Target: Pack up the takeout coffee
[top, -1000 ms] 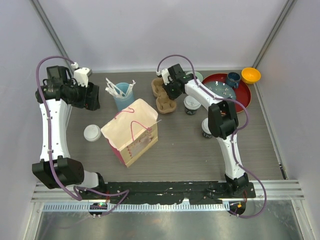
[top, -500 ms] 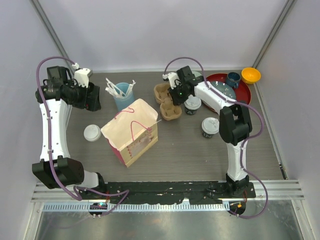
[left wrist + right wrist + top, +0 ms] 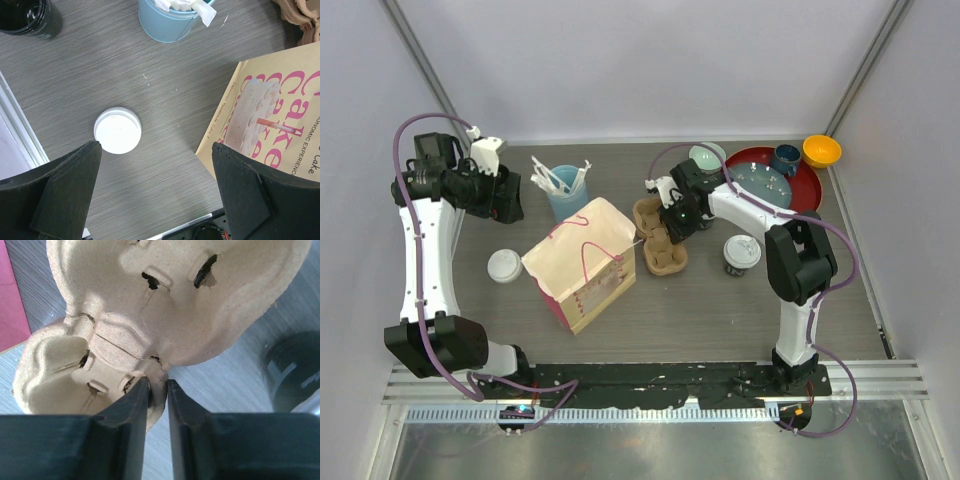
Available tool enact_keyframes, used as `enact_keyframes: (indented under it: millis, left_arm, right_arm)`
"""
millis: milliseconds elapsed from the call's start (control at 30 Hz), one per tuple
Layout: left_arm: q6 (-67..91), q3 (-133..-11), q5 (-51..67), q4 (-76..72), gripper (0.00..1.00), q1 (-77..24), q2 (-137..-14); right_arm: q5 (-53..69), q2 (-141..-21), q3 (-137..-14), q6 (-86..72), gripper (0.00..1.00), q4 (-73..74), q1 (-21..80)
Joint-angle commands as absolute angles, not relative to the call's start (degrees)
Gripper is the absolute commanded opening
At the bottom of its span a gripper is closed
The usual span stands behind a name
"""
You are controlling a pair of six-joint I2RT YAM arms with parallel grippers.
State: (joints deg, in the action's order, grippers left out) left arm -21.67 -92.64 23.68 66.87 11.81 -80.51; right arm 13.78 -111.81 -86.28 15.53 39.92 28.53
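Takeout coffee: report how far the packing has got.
Nothing is packed yet: the cardboard carrier has empty wells. In hand: the right gripper is shut on its rim. Left to do: two lidded cups to the right of the carrier stand on the table; the paper bag likely comes last.

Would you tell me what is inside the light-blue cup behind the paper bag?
White plastic utensils stand in the light-blue cup, sticking up past its rim. Their lower ends and the cup's bottom are covered.
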Motion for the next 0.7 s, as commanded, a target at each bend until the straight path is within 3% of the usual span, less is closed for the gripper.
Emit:
enact_keyframes:
  millis: [0,33,133,400,667]
  left_arm:
    - [-23.2,-92.2,25.49,67.06,0.96,12.13,-79.1]
    - [-23.2,-92.28,25.58,67.06,0.96,12.04,-79.19]
    - [-23.29,-92.55,25.84,67.15,0.96,12.13,-79.45]
    - [-23.82,-91.67,25.93,67.24,0.96,12.13,-79.28]
    - [-23.91,-91.76,26.19,67.5,0.96,12.13,-79.36]
  right_arm:
    - [10.55,-106.35,-85.43,10.64,0.31,42.71,28.65]
    - [10.37,-106.0,-85.78,10.03,0.39,43.32,28.65]
    - [11.86,-103.63,-87.97,9.23,0.47,44.38,28.74]
    - [4.93,-100.1,-88.77,6.68,0.54,33.77,35.06]
    - [-2.63,-108.53,-91.22,0.18,0.56,24.79,40.87]
